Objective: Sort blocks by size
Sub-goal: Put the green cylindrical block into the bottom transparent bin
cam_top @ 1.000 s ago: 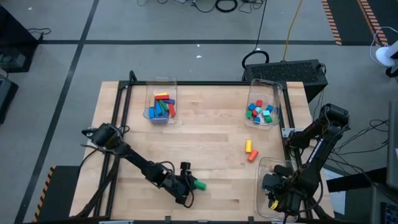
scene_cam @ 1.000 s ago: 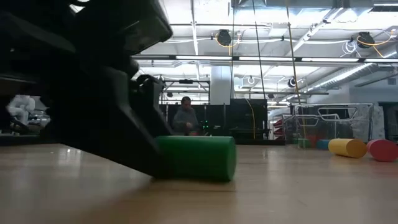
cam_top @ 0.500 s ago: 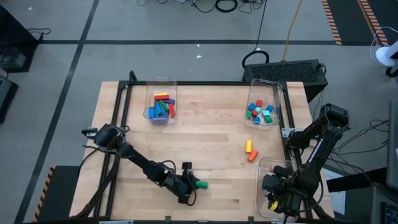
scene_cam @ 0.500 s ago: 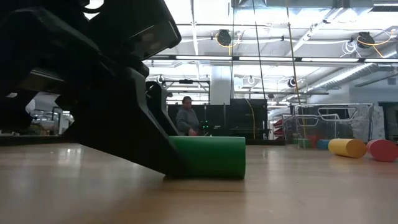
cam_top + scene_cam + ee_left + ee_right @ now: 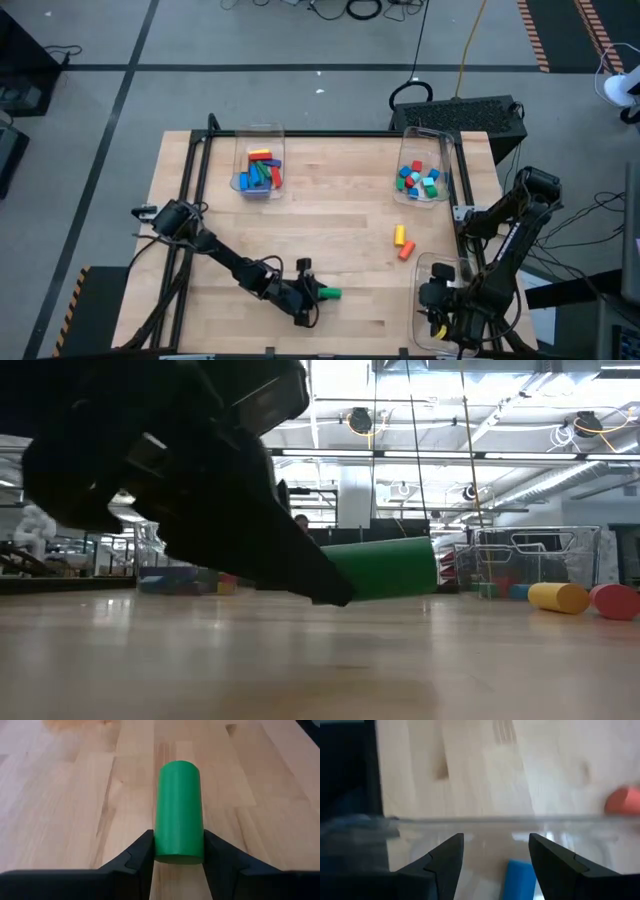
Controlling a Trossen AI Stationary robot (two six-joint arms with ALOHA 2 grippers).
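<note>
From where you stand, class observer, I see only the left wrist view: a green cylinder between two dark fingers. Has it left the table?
Observer: Yes. In the low view the green cylinder hangs clear of the table, gripped by the left end effector.
Operator: Any other loose blocks out there?
Observer: Two lie on the wood toward the right side: a yellow cylinder and an orange cylinder.
Operator: Where is the right arm?
Observer: The right end effector hovers open over a clear bin at the near right corner, with a blue block inside.
</note>
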